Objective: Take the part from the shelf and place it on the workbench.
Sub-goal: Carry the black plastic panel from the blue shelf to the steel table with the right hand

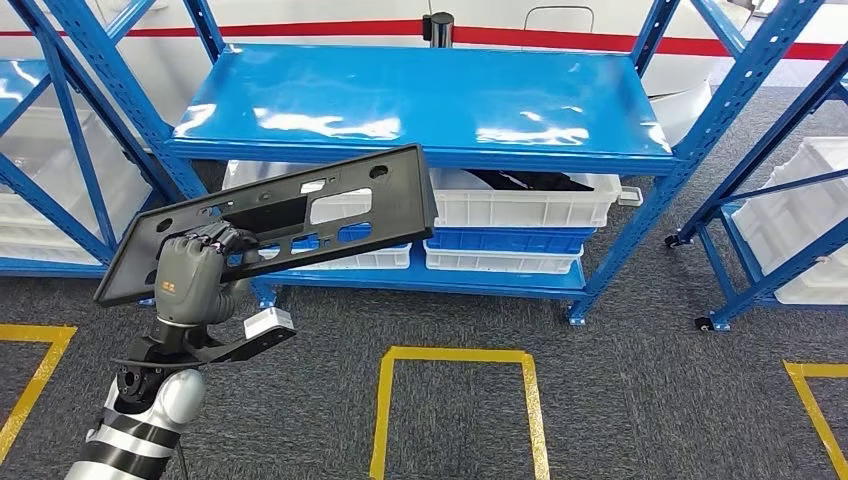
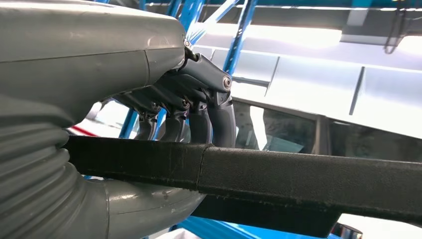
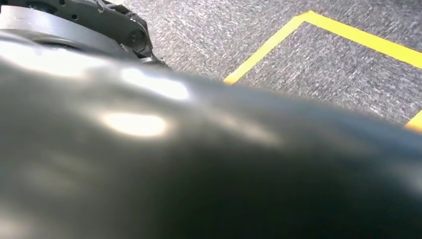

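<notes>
Left of the blue shelf (image 1: pixel 420 100), the left hand (image 1: pixel 195 270) grips the black plastic panel (image 1: pixel 290 215), fingers (image 2: pixel 199 117) curled over its edge, clear of the shelf; carrying to the workbench remains. Right hand's state: cannot tell.

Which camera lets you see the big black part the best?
The head view: the whole black part shows there, tilted, with its cut-out holes, held by the left robot hand. The left wrist view gives a close look at one edge. The right wrist view looks at floor.
</notes>
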